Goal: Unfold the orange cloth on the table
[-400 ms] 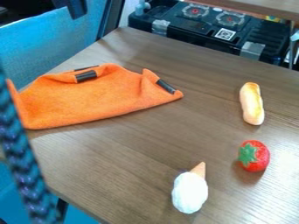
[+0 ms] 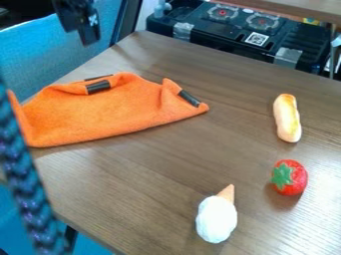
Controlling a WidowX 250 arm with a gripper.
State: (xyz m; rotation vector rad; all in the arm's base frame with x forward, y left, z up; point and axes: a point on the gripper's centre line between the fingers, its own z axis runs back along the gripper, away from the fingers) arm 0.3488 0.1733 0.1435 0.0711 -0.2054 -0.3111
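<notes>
The black gripper [image 2: 81,21] hangs at the upper left, over the blue surface beyond the table's left edge. It touches none of the things on the table, and the orange cloth [image 2: 110,112] is nearest to it. This cloth lies rumpled at the left, with dark strips on its folds. A bread-like toy roll [image 2: 287,118] rests at the right. Below it sits a red toy strawberry [image 2: 297,178] with a green leafy top. Nearer the front lies a toy ice cream [image 2: 216,219], white with a tan cone pointing up and to the right.
The brown wooden table [image 2: 173,164] has its left edge beside a blue mesh surface [image 2: 40,50]. A black case [image 2: 230,32] with taped corners stands behind the table. A dark braided cable or sleeve [image 2: 23,179] runs down the left side in the foreground.
The gripper has come lower at the upper left, so more of it shows. The cloth, roll, strawberry and ice cream have kept their places.
</notes>
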